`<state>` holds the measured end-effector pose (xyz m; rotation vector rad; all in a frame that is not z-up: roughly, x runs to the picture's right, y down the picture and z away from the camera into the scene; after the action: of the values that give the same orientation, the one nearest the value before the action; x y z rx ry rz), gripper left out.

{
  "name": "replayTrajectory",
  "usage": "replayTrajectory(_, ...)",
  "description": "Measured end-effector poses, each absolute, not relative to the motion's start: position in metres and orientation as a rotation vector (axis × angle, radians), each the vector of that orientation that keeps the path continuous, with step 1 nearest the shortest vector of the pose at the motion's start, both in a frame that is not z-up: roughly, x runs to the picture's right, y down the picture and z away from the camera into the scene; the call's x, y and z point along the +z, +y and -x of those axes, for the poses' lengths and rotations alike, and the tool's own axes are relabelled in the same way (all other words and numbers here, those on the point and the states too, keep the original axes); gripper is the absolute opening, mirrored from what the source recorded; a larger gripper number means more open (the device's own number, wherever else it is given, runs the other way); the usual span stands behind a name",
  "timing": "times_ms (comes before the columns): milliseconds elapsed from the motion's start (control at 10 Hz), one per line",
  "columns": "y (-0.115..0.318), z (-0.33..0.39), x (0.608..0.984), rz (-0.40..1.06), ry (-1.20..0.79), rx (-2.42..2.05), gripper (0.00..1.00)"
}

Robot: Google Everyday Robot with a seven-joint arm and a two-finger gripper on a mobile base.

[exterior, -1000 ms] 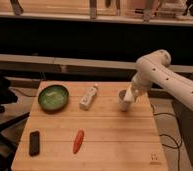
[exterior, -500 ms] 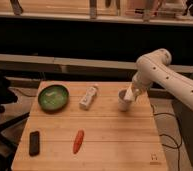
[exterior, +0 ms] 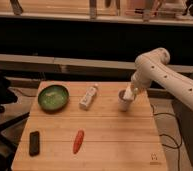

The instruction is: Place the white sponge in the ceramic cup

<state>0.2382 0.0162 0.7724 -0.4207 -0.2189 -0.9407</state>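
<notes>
White and small, the ceramic cup [exterior: 124,104] is standing near the far right corner of the wooden table [exterior: 110,145]. The white sponge [exterior: 127,94] is sticking up at the cup's mouth, and the gripper [exterior: 132,92] is hanging right at it, above the rim. Whether the gripper is clamping the sponge or is loose around it cannot be told. A green bowl [exterior: 53,97] is sitting at the far left, showing some pale bits inside. A white bottle [exterior: 88,96] is lying between bowl and cup. A red oblong thing [exterior: 78,141] and a black block [exterior: 34,143] are lying near the front edge. Bare boards are stretching across the front right.
</notes>
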Motion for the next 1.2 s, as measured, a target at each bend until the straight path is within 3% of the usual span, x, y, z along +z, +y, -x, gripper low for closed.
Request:
replayTrajectory(200,0.0152,-0.2385,0.7733,0.419,-0.22,-0.941,0.21)
replayTrajectory(500,0.0137,-0.238,0.7743,0.417,-0.221,-0.945,0.51)
replayTrajectory(600,0.014,-0.2383,0.7749,0.418,-0.222,-0.945,0.54)
replayTrajectory(1200,0.0124,-0.2373,0.7778,0.415,-0.226,-0.951,0.43)
